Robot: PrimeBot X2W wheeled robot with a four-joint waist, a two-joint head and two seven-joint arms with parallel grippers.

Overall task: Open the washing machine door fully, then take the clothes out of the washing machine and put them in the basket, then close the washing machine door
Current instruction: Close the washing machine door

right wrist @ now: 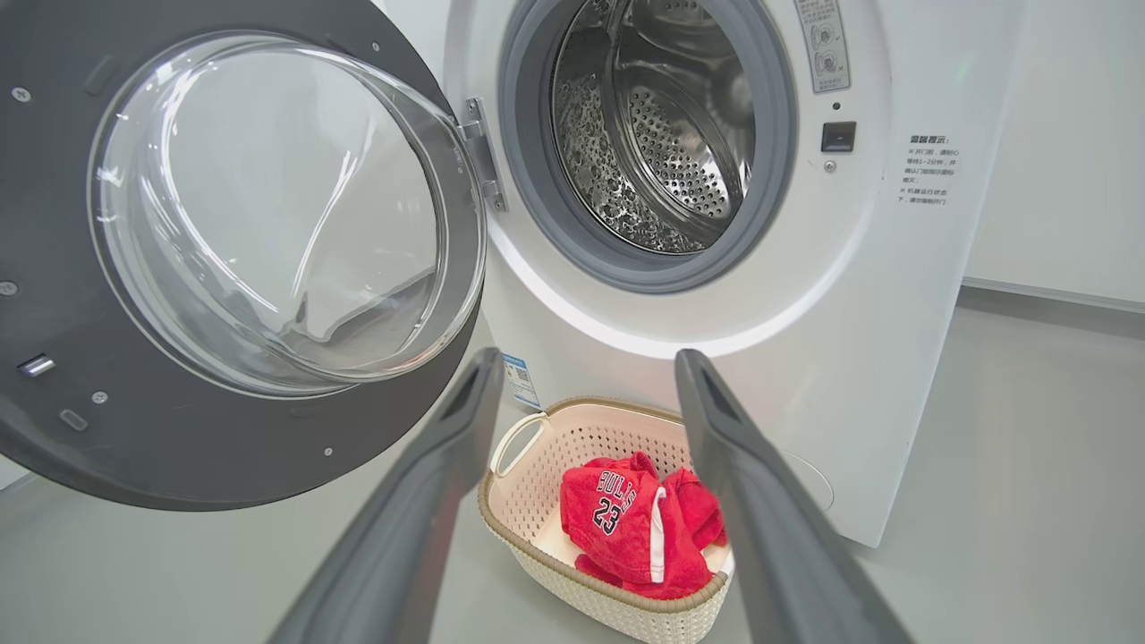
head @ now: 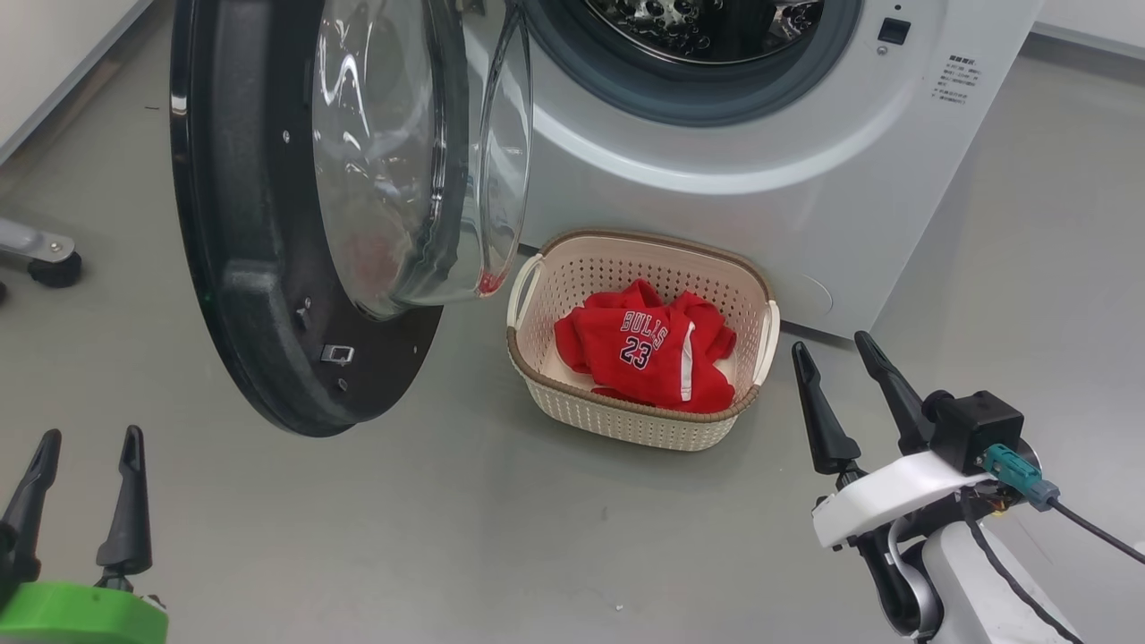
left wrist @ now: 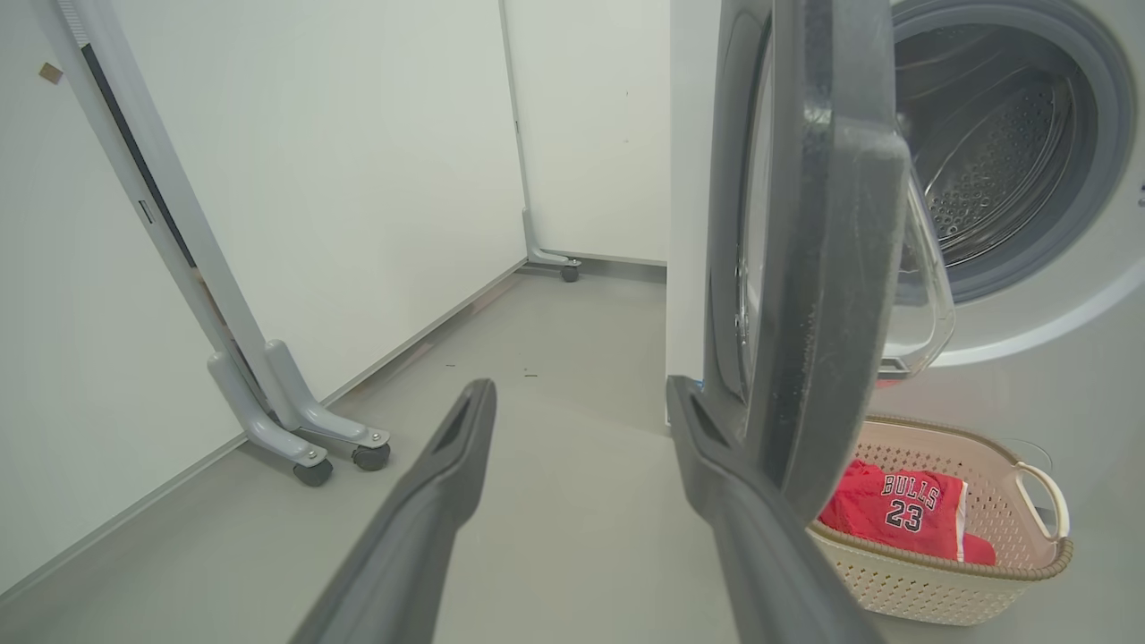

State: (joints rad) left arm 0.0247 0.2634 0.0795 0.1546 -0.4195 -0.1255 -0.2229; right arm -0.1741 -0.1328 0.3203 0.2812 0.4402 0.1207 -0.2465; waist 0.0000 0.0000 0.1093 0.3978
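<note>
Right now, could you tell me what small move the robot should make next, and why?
Probably bring the open left gripper against the outer face of the washing machine door to push it shut: the clothes lie in the basket, the drum looks empty, and the door stands open.

Bare floor (head: 429,537) from 6 to 7 o'clock: free passage. Swung-open door (head: 233,224) at 10 o'clock, barring the left approach. Drum mouth (head: 707,22) at 12 o'clock, unblocked. Basket (head: 626,427) at centre, just before washing machine (head: 805,197), open-topped, clothes (head: 644,344) inside; bare strip at 3 o'clock.
</note>
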